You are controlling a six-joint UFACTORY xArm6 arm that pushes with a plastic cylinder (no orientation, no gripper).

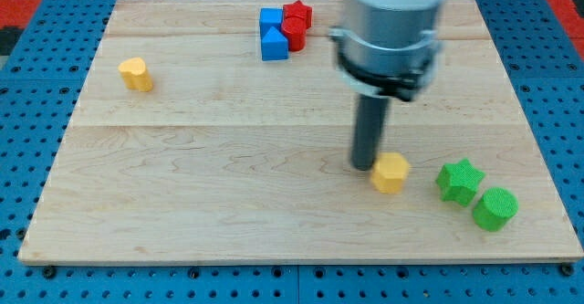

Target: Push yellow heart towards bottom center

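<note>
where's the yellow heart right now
The yellow heart sits alone near the board's upper left edge in the camera view, far from my tip, which is at the view's lower right, beside the other yellow block.

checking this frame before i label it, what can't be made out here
- Camera view: my tip sits against the left side of a yellow block; actual contact is unclear.
- Which yellow block is the heart: this one or the other yellow block; both too small.
- Red blocks overlap behind the blue blocks; shapes partly hidden.
- Arm housing cut off at the view's top.
</note>
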